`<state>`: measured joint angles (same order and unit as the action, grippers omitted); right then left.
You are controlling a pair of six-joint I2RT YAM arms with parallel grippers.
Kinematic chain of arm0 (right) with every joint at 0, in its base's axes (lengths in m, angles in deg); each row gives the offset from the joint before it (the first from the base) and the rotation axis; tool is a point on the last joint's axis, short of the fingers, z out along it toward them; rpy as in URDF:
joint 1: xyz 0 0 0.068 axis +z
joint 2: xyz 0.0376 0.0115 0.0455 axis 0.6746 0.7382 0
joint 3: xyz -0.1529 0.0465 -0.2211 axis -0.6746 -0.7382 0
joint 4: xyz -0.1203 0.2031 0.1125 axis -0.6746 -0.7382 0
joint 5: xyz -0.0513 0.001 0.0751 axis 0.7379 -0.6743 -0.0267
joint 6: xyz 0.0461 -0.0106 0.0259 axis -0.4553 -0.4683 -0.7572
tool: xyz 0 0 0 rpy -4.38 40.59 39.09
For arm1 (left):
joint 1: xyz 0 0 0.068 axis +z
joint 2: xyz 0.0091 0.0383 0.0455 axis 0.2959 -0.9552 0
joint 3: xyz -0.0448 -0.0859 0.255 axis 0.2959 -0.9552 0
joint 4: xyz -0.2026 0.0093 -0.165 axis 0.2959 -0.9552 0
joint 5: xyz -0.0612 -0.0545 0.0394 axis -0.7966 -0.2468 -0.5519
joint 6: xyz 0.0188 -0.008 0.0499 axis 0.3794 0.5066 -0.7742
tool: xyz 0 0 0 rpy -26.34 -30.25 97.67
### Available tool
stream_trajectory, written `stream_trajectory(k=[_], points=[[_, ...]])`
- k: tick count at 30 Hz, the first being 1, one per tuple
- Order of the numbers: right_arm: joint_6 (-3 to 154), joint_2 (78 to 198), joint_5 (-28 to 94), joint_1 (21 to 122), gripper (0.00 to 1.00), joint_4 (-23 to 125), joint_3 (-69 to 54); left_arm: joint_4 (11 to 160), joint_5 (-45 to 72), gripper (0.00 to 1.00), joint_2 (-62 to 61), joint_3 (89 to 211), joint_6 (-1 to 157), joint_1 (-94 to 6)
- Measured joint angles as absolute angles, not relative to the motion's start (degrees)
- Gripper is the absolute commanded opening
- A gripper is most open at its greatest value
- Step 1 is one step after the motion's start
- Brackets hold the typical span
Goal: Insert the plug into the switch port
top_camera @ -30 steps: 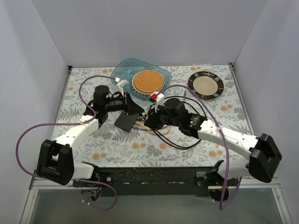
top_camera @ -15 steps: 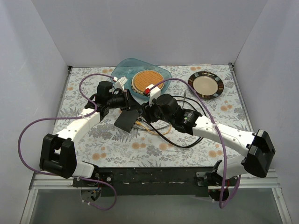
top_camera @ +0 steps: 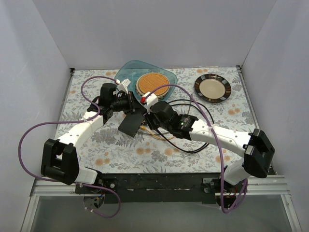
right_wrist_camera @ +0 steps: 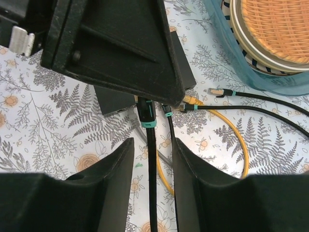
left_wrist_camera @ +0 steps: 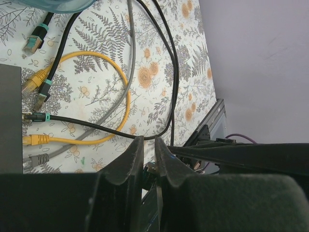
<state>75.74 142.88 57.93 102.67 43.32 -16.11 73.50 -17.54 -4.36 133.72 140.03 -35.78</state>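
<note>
The switch (top_camera: 130, 125) lies askew on the table (top_camera: 145, 154), a little left of the middle and just near of the teal dish (top_camera: 126, 68), with a black plug (right_wrist_camera: 147, 113) at its port edge; seated or not, I cannot tell. The right gripper (right_wrist_camera: 152, 145) has its fingers apart either side of the plug's cable (right_wrist_camera: 152, 193) without pinching it, so closing this far back would likely bend the cable and cock the plug rather than drive it in. The left gripper (left_wrist_camera: 148, 142), fingers closed on the plug at that cable's end, holds it up off the table.
</note>
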Motion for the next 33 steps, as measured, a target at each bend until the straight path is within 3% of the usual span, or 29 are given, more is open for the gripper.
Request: stream_trajectory(k=[10, 14, 25, 28, 31, 33], points=[[76.4, 144.3, 58.8, 102.7, 0.32, 44.0, -16.1, 73.4, -17.6, 0.00, -4.3, 134.0, 140.1, -35.8], [76.6, 145.1, 58.8, 102.7, 0.24, 44.2, -16.1, 73.5, -17.6, 0.00, -4.3, 134.1, 140.1, -35.8], [76.5, 145.2, 58.9, 102.7, 0.31, 45.9, -16.1, 73.5, -17.8, 0.00, -4.3, 134.1, 140.1, -35.8], [76.5, 145.2, 58.9, 102.7, 0.26, 46.4, -16.1, 73.5, -17.8, 0.00, -4.3, 134.1, 140.1, -35.8], [76.5, 145.2, 58.8, 102.7, 0.05, 46.7, -16.1, 73.6, -17.8, 0.00, -4.3, 134.1, 140.1, -35.8], [76.6, 145.2, 59.0, 102.7, 0.01, 46.8, -16.1, 73.7, -17.9, 0.00, -4.3, 134.1, 140.1, -35.8]])
